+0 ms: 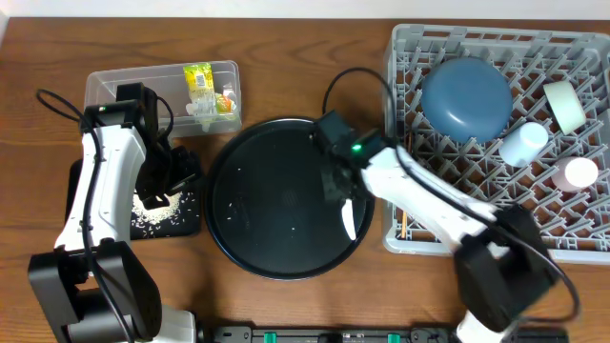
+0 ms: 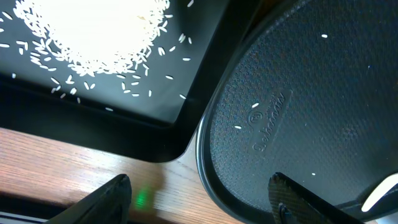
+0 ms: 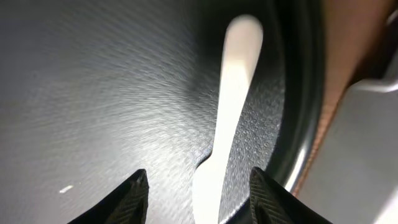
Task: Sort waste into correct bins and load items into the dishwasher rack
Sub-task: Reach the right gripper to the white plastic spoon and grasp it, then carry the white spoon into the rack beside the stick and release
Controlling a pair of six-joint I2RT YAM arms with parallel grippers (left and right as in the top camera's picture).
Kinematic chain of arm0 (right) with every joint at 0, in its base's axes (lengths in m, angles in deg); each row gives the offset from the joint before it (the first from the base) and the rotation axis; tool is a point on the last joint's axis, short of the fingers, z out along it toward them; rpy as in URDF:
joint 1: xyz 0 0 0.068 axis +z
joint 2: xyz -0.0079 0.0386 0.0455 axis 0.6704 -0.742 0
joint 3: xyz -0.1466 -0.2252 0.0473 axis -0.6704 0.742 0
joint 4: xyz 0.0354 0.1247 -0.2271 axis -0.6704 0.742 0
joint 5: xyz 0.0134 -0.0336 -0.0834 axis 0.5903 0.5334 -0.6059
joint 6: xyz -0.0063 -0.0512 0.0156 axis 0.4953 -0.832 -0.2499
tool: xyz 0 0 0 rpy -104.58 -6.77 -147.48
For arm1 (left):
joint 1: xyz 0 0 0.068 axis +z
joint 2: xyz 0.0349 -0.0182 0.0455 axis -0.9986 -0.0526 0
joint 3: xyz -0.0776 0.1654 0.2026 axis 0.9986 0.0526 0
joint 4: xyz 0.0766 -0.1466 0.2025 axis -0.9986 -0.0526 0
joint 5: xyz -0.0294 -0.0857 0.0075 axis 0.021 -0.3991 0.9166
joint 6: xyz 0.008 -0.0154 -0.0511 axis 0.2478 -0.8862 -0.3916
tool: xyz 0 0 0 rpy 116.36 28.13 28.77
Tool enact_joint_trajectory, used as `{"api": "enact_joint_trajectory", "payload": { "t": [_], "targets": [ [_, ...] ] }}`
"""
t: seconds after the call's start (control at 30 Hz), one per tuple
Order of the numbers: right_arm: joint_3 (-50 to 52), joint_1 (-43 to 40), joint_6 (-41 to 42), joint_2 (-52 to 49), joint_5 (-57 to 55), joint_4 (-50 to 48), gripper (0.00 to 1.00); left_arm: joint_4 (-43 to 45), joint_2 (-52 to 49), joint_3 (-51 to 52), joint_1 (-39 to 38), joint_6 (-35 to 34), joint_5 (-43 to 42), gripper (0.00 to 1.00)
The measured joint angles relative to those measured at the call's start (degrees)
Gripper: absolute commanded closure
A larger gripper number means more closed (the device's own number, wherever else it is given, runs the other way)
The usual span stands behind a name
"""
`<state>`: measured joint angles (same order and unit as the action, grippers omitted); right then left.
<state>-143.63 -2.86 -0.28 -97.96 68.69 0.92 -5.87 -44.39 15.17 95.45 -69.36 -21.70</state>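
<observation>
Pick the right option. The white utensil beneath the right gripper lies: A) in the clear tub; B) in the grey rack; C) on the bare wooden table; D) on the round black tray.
D: the white utensil lies flat on the round black tray, between the parted fingers of the right gripper.

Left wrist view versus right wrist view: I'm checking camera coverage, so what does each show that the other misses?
Only left wrist: rice grains heaped in the shallow black tray. Only right wrist: the handle of the white utensil and a corner of the rack. Both: the round black tray, the wooden table, and open jaws on the left end effector and right end effector.
</observation>
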Motion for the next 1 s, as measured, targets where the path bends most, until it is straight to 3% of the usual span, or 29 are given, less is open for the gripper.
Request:
{"api": "enact_joint_trajectory", "payload": {
  "t": [0.2,0.3,0.43,0.67,1.0],
  "targets": [
    [0.02,0.04,3.02,-6.71,-0.39,-0.59,0.51,0.02,0.00,0.00,0.00,0.00,0.00,0.28],
    [-0.28,0.04,3.32,-6.99,-0.61,-0.90,0.57,0.07,0.00,0.00,0.00,0.00,0.02,0.28],
    [-0.96,0.11,3.78,-7.58,0.33,-0.92,0.80,0.04,0.00,0.00,0.00,0.00,0.00,0.28],
    [-1.20,0.11,4.11,-7.74,0.72,-0.48,0.93,0.09,0.00,0.00,0.00,0.00,0.02,0.28],
    [-1.40,0.09,4.33,-7.74,0.28,0.61,0.96,0.07,0.00,0.00,0.00,0.00,0.02,0.28]
  ]
}}
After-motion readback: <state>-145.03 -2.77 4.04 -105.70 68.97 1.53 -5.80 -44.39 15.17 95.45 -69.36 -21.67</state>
